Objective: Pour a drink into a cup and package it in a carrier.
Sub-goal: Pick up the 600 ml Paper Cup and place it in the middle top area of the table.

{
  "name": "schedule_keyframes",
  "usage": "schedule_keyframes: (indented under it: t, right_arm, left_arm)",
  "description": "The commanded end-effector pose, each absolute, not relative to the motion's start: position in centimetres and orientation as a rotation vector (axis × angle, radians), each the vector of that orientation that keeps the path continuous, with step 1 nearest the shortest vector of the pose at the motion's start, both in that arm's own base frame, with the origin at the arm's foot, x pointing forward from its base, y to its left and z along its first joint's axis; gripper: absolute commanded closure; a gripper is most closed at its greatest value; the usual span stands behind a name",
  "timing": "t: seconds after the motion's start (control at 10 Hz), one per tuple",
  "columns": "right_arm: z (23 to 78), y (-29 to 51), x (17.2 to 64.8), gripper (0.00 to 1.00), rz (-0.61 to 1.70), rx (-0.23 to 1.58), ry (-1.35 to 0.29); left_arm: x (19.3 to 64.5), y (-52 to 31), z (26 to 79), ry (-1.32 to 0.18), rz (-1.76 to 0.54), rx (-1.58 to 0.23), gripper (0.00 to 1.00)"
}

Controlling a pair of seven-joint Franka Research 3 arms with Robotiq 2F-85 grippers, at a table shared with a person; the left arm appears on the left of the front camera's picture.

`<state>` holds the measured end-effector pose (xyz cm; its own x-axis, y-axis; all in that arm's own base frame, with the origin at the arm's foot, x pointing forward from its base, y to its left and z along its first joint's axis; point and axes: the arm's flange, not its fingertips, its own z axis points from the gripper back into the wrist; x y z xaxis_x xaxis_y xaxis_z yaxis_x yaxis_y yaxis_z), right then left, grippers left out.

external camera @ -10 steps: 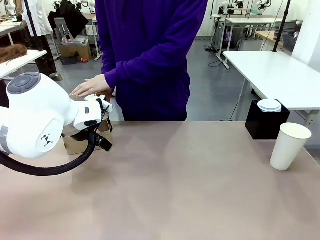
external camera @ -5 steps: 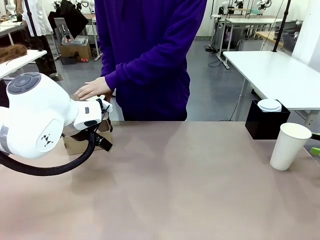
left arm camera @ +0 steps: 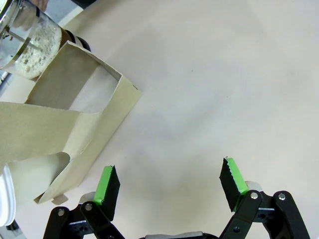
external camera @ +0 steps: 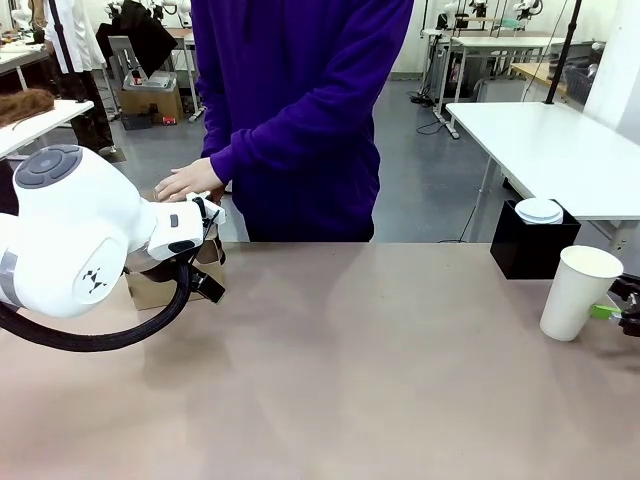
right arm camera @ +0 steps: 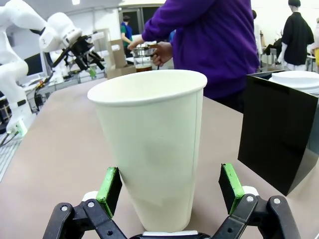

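A: Left side?
B: Left gripper [left arm camera: 169,172] low over the bare bench [left arm camera: 224,74], jaws spread, nothing between them. Cardboard carrier [left arm camera: 75,124] just beside it. Glass jug [left arm camera: 22,40] at the carrier's far end, frothy drink [left arm camera: 32,55] inside.
A: The person?
B: Purple sleeve, hand [external camera: 188,180] resting at the jug.
A: Right side?
B: Black box [external camera: 530,255] topped with white lids [external camera: 540,210]. White paper cup [external camera: 580,292] upright in front of it. Right gripper [external camera: 622,312] at the cup's lower half, jaws spread either side, not pinching.
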<state>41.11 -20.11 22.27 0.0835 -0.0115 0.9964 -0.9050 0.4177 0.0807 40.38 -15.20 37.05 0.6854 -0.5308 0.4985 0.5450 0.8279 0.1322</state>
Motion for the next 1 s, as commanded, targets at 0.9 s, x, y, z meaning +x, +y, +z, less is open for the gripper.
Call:
schedule_keyframes:
  t: [0.9]
  right_arm:
    - [21.3,-14.3,42.9,0.00,0.800,0.989,-1.326]
  left_arm:
    - [40.4,-15.1,37.1,-0.550,-0.601,-0.029,0.00]
